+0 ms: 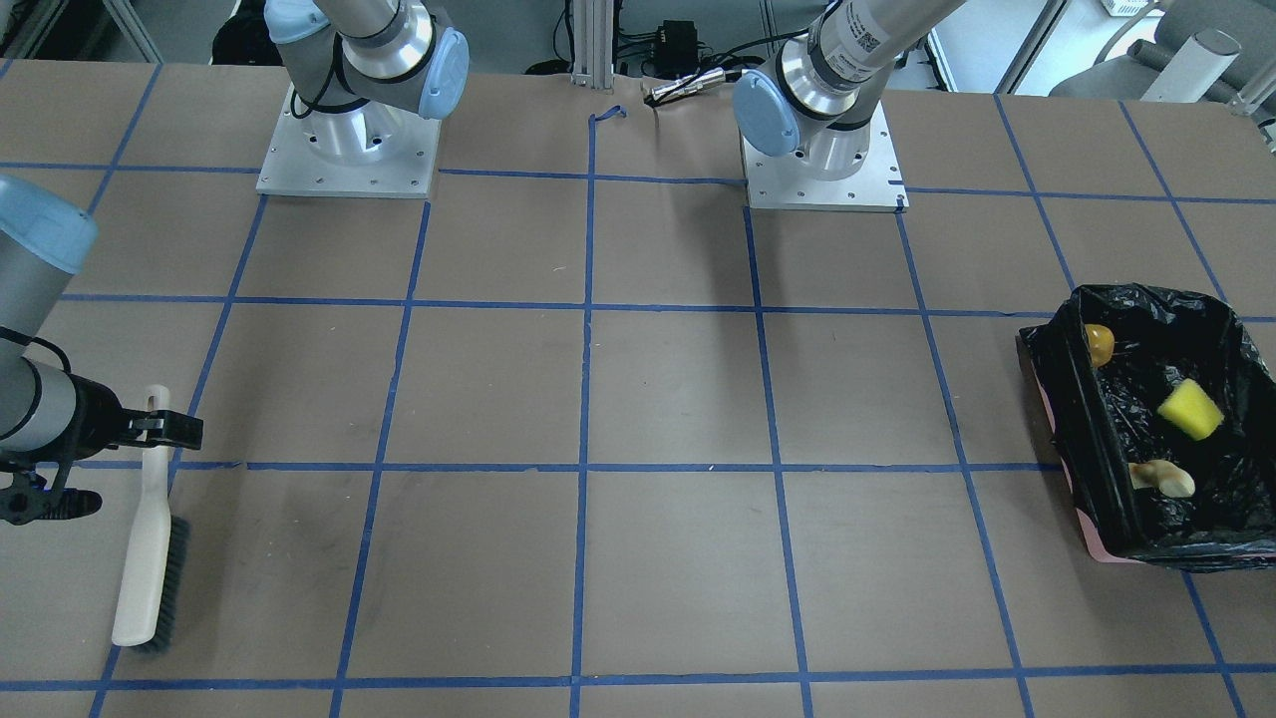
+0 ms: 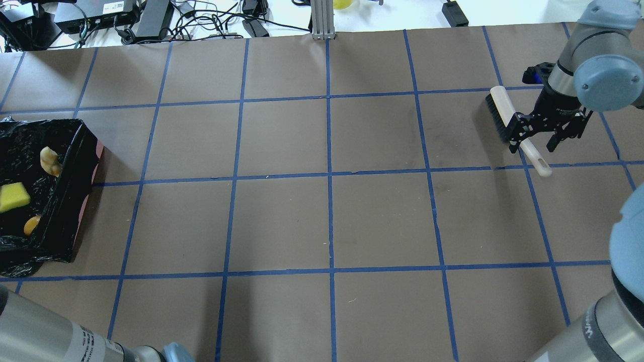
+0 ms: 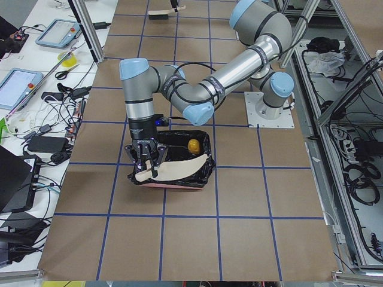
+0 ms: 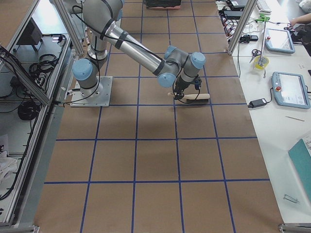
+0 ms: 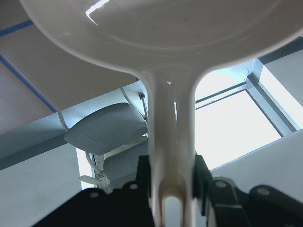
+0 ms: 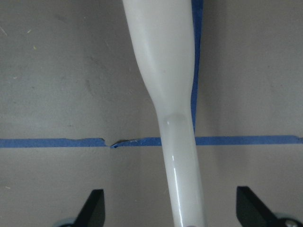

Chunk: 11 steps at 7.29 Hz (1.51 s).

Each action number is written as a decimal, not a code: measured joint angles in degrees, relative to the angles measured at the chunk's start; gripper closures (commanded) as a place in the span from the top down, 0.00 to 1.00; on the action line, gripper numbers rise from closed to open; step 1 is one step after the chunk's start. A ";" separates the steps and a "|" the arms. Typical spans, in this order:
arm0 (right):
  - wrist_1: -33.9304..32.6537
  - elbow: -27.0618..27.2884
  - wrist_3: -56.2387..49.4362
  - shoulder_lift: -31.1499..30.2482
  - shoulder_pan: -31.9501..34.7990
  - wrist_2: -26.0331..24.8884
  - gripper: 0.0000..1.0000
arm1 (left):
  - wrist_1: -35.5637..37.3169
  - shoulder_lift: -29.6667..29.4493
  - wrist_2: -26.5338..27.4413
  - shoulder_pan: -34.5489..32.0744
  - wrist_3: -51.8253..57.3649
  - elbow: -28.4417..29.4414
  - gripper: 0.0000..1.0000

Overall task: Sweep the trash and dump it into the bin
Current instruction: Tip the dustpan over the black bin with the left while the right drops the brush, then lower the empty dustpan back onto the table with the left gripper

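Now right tool (image 2: 532, 147) gapes wide astride the brush (image 2: 503, 103); left tool (image 5: 173, 177) clamps the dustpan (image 5: 161, 28) handle

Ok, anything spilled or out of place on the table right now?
Nothing spilled: the lump, sponge and croissant piece all lie inside the bin. Only oddity: a small tear in the blue tape line beside the brush handle.

You saw silver arms (image 1: 379, 40) with pale blue joint caps (image 1: 444, 75), bolted to square metal plates (image 1: 349, 181) flanking the post (image 1: 595, 40).
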 measured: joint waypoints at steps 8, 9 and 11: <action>10.75 -1.30 10.92 -20.46 12.71 4.17 1.00 | -4.23 1.97 -16.96 -12.67 -11.99 -0.43 0.00; 11.42 -1.25 11.69 -21.23 13.92 7.65 1.00 | -5.81 1.28 -19.58 -13.50 -16.36 -1.16 0.00; 12.71 -1.16 12.10 -22.79 14.58 7.55 1.00 | -8.08 0.40 -24.95 -16.62 -23.21 -3.24 0.00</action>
